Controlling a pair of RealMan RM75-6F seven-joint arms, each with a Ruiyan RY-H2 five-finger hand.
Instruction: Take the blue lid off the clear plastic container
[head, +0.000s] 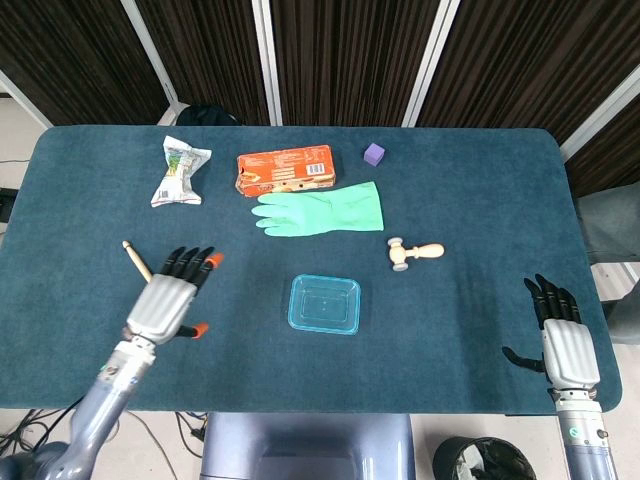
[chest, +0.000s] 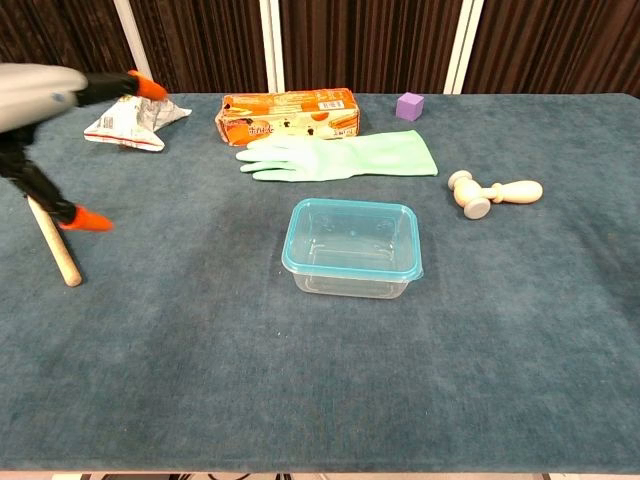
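Lowest in the head view, at the right edge of the teal-covered bench (head: 480, 330), the right hand (head: 568, 345) hovers with its fingers apart and nothing in them, well clear of the work; it looks parked, leaving the opening move to the other side. At lower left, the left hand (head: 168, 300) hovers palm down, orange-tipped fingers (head: 213, 259) spread wide and empty, over part of the plain wooden stick (head: 136, 259). Judging by its heading, it is reaching toward the centre to brace or grip the box.

Near mid-frame sits the clear plastic rectangular container (chest: 352, 270), its translucent blue lid (chest: 352, 236) seated all round the rim, so the task is not yet begun. It stands alone, with room on every side for fingers to catch an edge.

Beyond it, to the right, lies a small wooden mallet (head: 414, 252). Further up, a mint-green rubber glove (head: 322, 210) lies flat, then an orange cardboard packet (head: 285, 170), a crumpled white wrapper (head: 179, 170) and a small purple cube (head: 374, 153).
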